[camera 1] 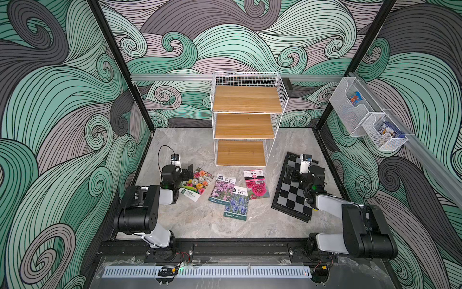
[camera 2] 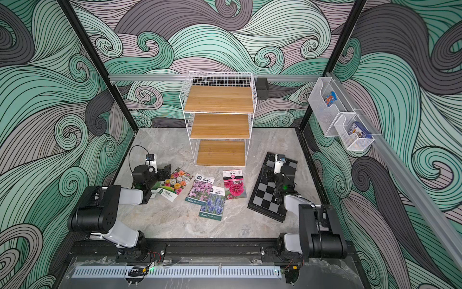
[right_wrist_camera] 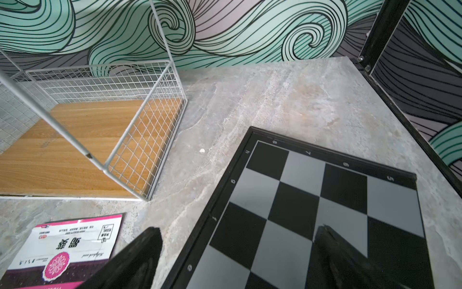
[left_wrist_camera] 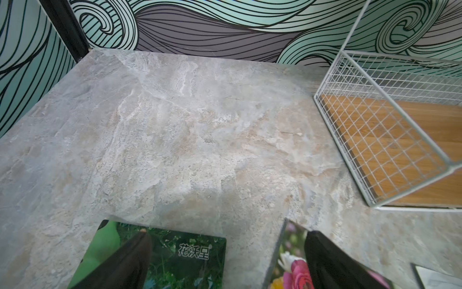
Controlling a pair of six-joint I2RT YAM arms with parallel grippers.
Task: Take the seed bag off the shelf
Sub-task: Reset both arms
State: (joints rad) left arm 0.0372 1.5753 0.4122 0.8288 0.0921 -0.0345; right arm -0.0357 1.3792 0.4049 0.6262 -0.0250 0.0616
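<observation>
L fingers [left_wrist_camera: 130,260] spread, over seed bag [left_wrist_camera: 187,271]

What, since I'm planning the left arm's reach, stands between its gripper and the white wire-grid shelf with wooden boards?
Nothing visible does. Only bare grey marble-look tabletop lies between the open left gripper and the white wire-grid shelf with wooden boards. The colourful flower seed packets lie flat below and beside the gripper.

The three-tier white wire-grid shelf with light wooden boards [camera 1: 246,100] stands at the back middle of the grey marbled tabletop [camera 1: 195,225]. Its front is open, and its sides and back are meshed. Bare tabletop lies on either side of it and along the front edge. Flat colourful seed packets [camera 1: 226,190] and a black-and-grey chessboard [camera 1: 287,197] lie low in front of it.
</observation>
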